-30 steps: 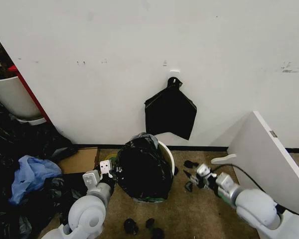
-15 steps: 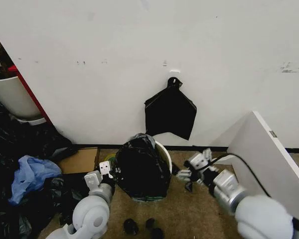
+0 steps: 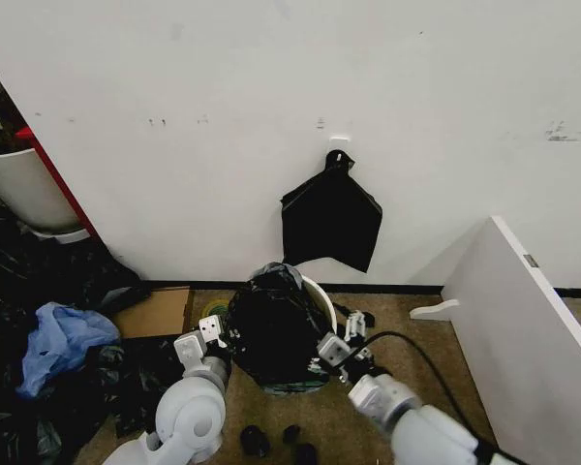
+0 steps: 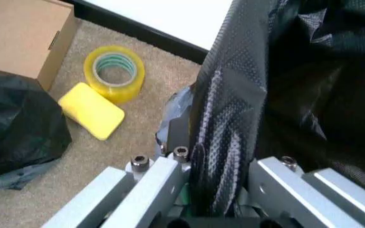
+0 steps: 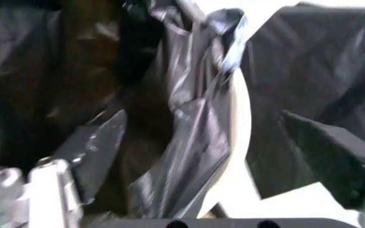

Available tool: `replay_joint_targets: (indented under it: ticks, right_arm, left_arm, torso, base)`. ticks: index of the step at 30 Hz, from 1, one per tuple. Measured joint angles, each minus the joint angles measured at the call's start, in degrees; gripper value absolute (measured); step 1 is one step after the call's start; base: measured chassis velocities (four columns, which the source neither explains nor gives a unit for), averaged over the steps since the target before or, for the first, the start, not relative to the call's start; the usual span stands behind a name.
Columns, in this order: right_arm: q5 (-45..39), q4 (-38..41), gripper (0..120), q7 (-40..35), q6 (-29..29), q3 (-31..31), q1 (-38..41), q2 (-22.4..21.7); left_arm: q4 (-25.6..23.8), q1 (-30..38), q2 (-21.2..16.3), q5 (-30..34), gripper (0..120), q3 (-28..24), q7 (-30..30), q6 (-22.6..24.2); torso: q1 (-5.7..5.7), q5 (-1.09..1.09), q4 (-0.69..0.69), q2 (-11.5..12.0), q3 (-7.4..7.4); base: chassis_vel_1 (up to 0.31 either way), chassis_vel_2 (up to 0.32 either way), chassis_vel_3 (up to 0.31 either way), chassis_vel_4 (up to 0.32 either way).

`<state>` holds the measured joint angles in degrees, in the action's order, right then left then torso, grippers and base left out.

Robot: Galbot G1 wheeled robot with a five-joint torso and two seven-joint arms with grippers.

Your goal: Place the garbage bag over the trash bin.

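The glossy black garbage bag (image 3: pixel 271 329) is draped over the round white trash bin, whose rolled rim (image 3: pixel 323 295) shows bare on the right. My left gripper (image 3: pixel 211 336) is at the bag's left side, shut on a fold of the black film (image 4: pixel 216 142). My right gripper (image 3: pixel 335 349) is at the bag's lower right, close to the bin. In the right wrist view it is open (image 5: pixel 214 142), its dark fingers (image 5: pixel 100 142) wide apart, with wrinkled bag film (image 5: pixel 189 123) and the white rim (image 5: pixel 241 118) in front of them.
A flat black knotted bag (image 3: pixel 331 221) hangs on the wall behind the bin. A white board (image 3: pixel 523 310) leans at the right. A cardboard box (image 3: pixel 155 312), a tape roll (image 4: pixel 114 71), a yellow sponge (image 4: pixel 92 110), a blue bag (image 3: pixel 63 339) and dark bags lie left.
My right arm has swung left from the open floor at the right up to the bin's right side. The left gripper has kept its hold at the bag's left.
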<state>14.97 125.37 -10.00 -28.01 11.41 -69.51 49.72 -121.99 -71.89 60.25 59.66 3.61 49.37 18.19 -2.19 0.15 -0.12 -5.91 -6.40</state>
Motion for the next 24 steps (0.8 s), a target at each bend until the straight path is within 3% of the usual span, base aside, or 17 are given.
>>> replay_joint_targets:
  ticks: [9, 18, 19, 24]
  right_arm:
    - [11.2, -2.9, 56, 0.9, 1.1, 0.2, -0.1, 1.9]
    - [8.6, -2.9, 24, 2.7, -2.6, 1.8, -0.5, 1.8]
    - [9.0, -3.4, 16, 2.7, -3.0, 1.8, -0.3, 1.8]
    - [10.1, -4.0, 28, 2.2, -3.8, 1.7, -0.1, 1.8]
  left_arm:
    - [0.4, -0.1, 0.3, 0.1, 1, -0.1, 0.0, 0.0]
    - [0.5, -0.1, 0.7, 0.2, 1, -0.2, -0.2, -0.1]
    - [0.5, -0.2, 0.7, 0.2, 1, -0.2, -0.3, -0.1]
    - [0.3, -0.3, 0.6, 0.2, 1, -0.1, -0.5, -0.2]
  torso:
    - [0.00, 0.00, 0.00, 0.0, 0.00]
    - [0.00, 0.00, 0.00, 0.0, 0.00]
    - [0.00, 0.01, 0.00, 0.0, 0.00]
    - [0.00, 0.01, 0.00, 0.0, 0.00]
  base:
    - [0.000, 0.000, 0.000, 0.000]
    - [0.000, 0.000, 0.000, 0.000]
    - [0.000, 0.000, 0.000, 0.000]
    - [0.000, 0.000, 0.000, 0.000]
